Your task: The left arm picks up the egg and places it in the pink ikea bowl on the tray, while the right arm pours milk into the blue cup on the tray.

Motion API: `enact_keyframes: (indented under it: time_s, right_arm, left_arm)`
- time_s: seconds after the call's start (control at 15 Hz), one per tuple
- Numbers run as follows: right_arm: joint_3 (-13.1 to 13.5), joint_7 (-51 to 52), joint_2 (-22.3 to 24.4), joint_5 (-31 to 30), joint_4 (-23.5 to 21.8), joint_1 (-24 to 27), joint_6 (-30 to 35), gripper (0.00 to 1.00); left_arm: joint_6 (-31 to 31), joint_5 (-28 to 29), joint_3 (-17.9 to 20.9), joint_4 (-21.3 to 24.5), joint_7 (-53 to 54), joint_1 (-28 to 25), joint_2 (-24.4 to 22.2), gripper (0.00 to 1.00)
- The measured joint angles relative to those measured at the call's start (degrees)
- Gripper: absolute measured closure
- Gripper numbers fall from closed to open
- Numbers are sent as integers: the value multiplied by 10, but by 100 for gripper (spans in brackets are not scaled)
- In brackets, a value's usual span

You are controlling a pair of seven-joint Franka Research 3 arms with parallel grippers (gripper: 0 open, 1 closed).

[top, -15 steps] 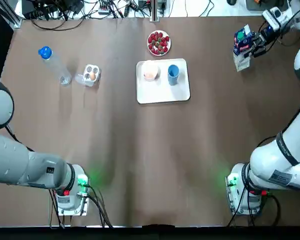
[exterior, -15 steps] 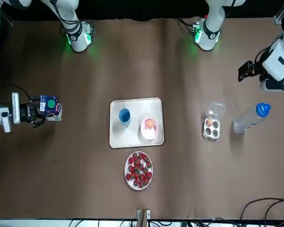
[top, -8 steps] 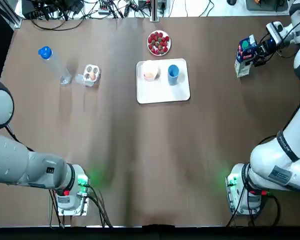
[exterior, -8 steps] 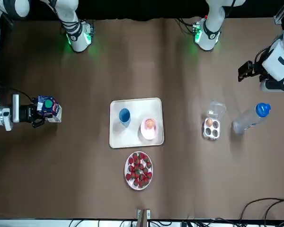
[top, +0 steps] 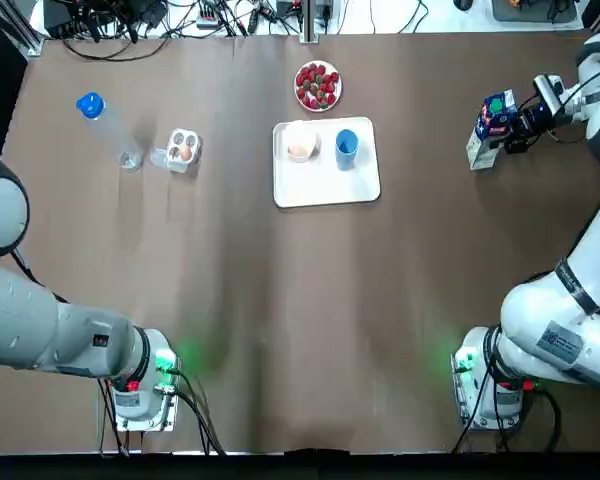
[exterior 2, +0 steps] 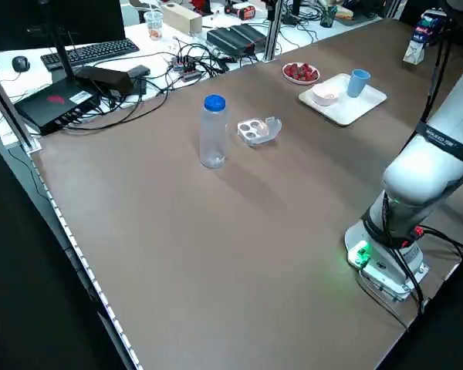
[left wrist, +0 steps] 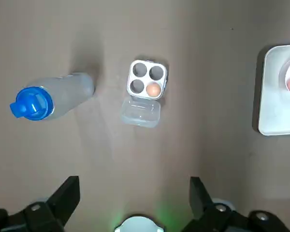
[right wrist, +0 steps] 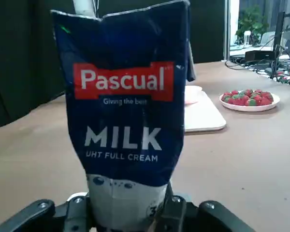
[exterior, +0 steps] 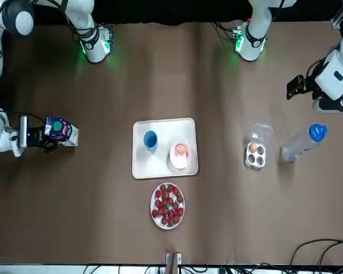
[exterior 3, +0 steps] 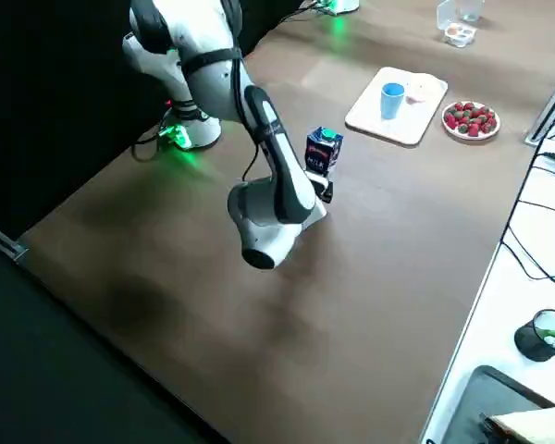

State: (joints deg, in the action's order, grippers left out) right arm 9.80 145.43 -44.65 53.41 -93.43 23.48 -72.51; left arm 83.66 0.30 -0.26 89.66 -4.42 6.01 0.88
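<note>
Cardboard walls give under pressure, so the milk carton [right wrist: 128, 121] probably handles as soft-sided and sloshing. A low pinch across its white base suits it, firm enough not to slip yet short of crushing. The right gripper [right wrist: 129, 208] has its fingers pressed against that base. The carton is roughly upright at the far right of the table [top: 280, 320], well apart from the tray [top: 330, 190] where the blue cup [top: 346, 145] stands. An egg [exterior: 180, 149], light and brittle, lies in the pink bowl [top: 300, 142]. Another sits in the egg box [top: 183, 148] at the far left, and the left gripper [left wrist: 134, 188] hangs high above it, fingers spread.
</note>
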Motion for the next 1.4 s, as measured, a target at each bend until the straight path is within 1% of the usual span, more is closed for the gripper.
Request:
enact_keyframes:
  time_s: [0.4,0.73,1.13,1.4]
  right_arm:
    - [-16,1,-39,16,15,21,18,54]
    - [-17,3,-52,16,19,26,17,53]
    - [-19,24,-90,16,46,26,14,52]
    - [-19,26,-99,16,55,26,14,50]
  left_arm:
    - [0,0,0,0,0,0,1,0]
    - [0,0,0,0,0,0,1,0]
    - [0,0,0,0,0,0,1,0]
    - [0,0,0,0,0,0,1,0]
